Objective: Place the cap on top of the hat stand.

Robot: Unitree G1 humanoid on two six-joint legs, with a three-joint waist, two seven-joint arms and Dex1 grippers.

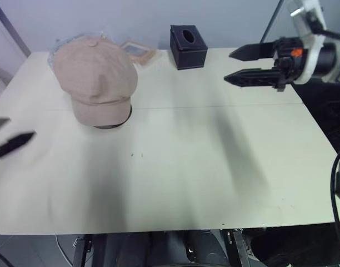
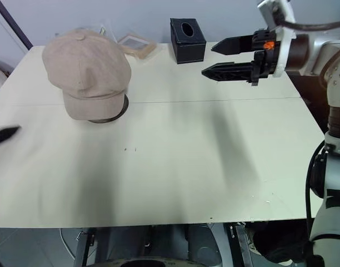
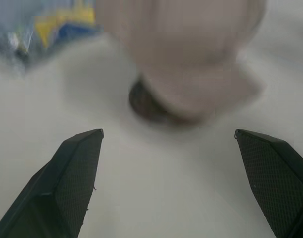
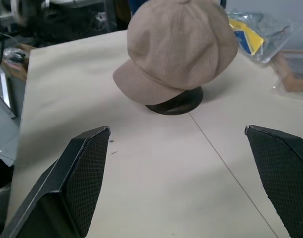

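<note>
Soft panelled cap (image 1: 95,78) over hat stand (image 1: 111,123) round base | both jaws wide apart, empty

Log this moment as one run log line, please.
beige fabric newsboy cap: sits over dark wooden hat stand, only base visible | left pincer: open, holding nothing | right pincer: open, holding nothing

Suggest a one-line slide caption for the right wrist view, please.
Beige cap draped over the hat stand, framed by the open right hand.

The pale surface (image 1: 186,167) carries the hat stand (image 1: 115,123), with the black tissue box (image 1: 188,47) well apart and a picture frame (image 1: 139,51) just behind.
</note>
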